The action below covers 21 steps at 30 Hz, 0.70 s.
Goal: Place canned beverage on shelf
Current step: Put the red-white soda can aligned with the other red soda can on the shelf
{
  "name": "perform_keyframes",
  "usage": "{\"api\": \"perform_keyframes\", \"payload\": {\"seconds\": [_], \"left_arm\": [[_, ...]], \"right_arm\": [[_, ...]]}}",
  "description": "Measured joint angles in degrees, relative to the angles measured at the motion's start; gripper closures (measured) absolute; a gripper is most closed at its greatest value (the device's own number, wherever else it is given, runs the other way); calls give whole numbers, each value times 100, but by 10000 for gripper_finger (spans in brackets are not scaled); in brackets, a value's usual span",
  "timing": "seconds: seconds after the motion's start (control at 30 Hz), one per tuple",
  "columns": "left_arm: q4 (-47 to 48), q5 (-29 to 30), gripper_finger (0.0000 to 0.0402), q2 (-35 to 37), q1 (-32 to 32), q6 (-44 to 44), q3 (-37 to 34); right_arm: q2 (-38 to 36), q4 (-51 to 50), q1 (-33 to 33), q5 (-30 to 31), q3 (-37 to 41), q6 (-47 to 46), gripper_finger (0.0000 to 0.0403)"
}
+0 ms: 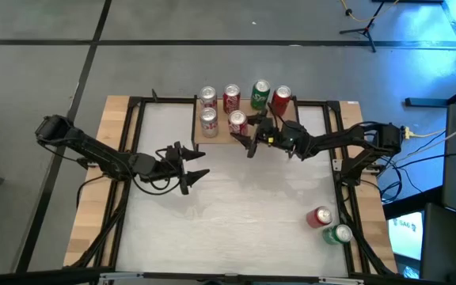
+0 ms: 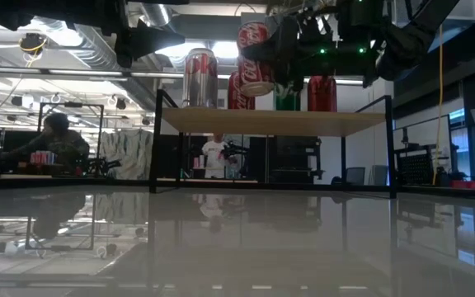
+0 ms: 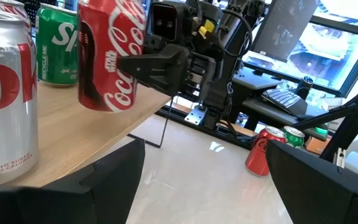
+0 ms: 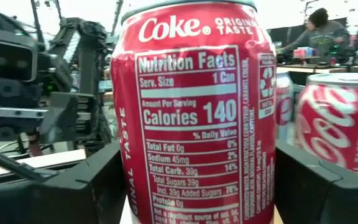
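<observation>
A low wooden shelf [image 1: 200, 136] stands at the table's far middle. On its top stand two silver cans [image 1: 207, 96], a red can [image 1: 231, 98], a green can [image 1: 260, 93] and another red can [image 1: 283, 98]. My right gripper [image 1: 244, 131] reaches in from the right and is shut on a red Coke can [image 1: 237, 122] over the shelf's near edge. That can [image 2: 256, 59] hangs just above the shelf top [image 2: 270, 122]. My left gripper [image 1: 200, 164] waits open left of the table's middle, a little short of the shelf, with nothing between its fingers. My right gripper pinches the Coke can by its two opposite side walls [image 4: 126, 174] between its two fingers, about halfway up. The fingers [image 3: 157, 62] come level from the table's right. The can is lifted clear of the shelf top and leans slightly off upright.
A red can [image 1: 319, 216] and a green can [image 1: 340, 233] are on the table near its right front corner. Black frame bars [image 1: 133, 142] and wooden side strips run along both sides of the table. A person [image 2: 56, 140] sits in the room beyond.
</observation>
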<state>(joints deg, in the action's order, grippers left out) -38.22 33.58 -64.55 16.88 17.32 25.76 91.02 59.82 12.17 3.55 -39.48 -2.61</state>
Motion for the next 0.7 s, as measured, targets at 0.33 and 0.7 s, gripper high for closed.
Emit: {"api": "perform_keyframes", "payload": {"seconds": [0.33, 0.7], "left_arm": [[0, 0, 76, 0, 0, 0, 2], [2, -2, 76, 0, 0, 2, 2]], "right_arm": [[510, 28, 23, 35, -173, 9, 101], [717, -57, 23, 500, -487, 301, 101]]}}
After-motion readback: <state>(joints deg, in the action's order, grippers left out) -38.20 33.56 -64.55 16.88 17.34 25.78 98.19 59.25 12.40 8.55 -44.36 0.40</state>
